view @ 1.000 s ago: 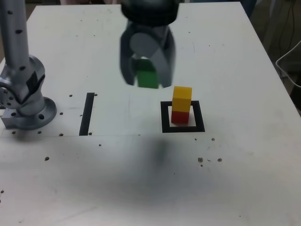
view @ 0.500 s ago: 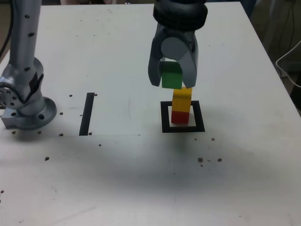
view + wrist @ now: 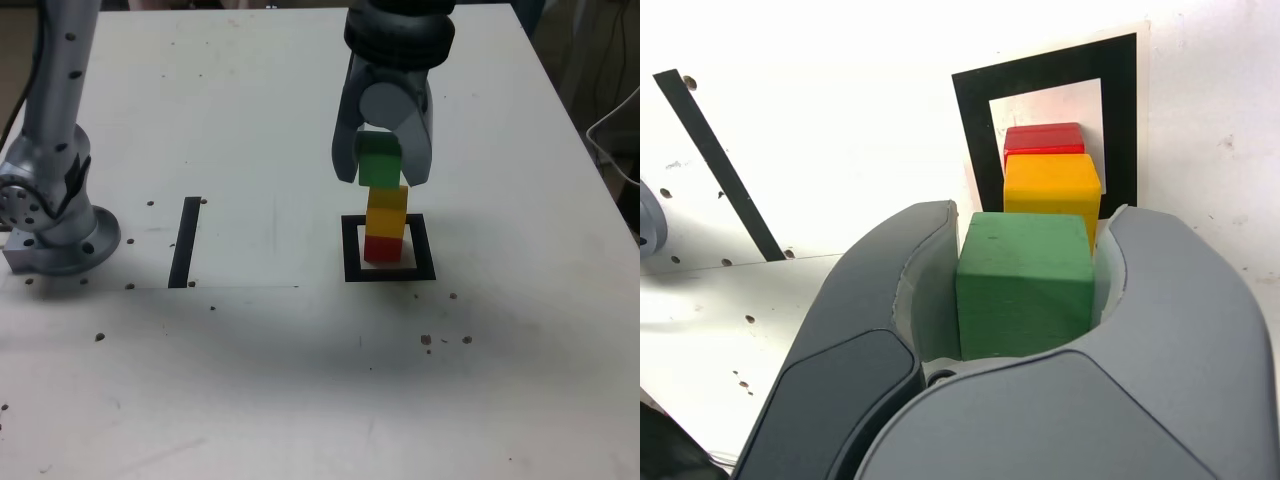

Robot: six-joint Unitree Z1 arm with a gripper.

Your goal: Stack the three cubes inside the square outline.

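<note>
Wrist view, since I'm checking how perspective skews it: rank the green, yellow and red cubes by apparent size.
1. green cube, largest, held nearest the camera
2. yellow cube
3. red cube, smallest, mostly hidden

Nearness drives this ordering, so true sizes stay unsure.

I see the yellow cube (image 3: 386, 211) sitting square on the red cube (image 3: 382, 247) inside the square outline (image 3: 352, 249); the green cube (image 3: 379, 163) hangs upright just above them.
</note>
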